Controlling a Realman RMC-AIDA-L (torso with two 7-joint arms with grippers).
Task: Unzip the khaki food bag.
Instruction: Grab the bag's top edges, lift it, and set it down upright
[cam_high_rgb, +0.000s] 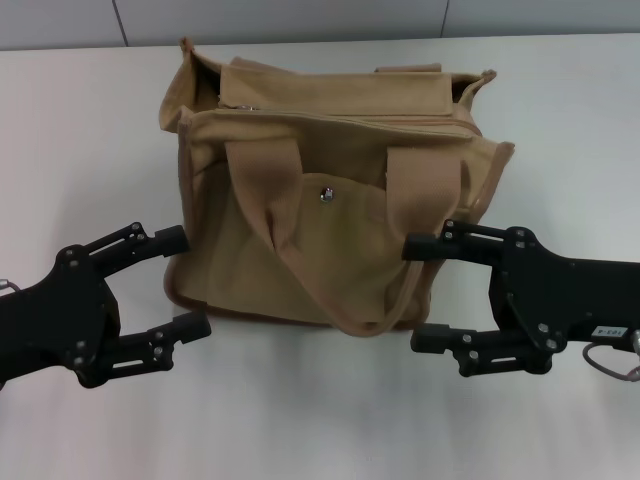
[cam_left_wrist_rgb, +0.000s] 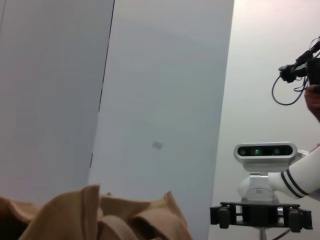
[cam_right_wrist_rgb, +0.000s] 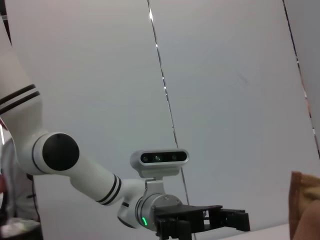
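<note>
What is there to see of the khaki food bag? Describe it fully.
The khaki food bag is a boxy tote of tan, canvas-like cloth with darker brown piping along its bottom edge. It stands upright on the white table. Two wide strap handles droop over its front, where a silver snap sits on the pocket. The zipper on top looks closed. The left gripper and right gripper, both open, flank its lower corners; neither clearly touches it.

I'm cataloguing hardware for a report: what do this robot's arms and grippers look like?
Both the left gripper and right gripper are matte black, with skeletal bolted linkage fingers ending in rounded pads. The right one bears a small white label and a looped cable. The wrist views show white arm segments with black bands and a grey wrist camera.
</note>
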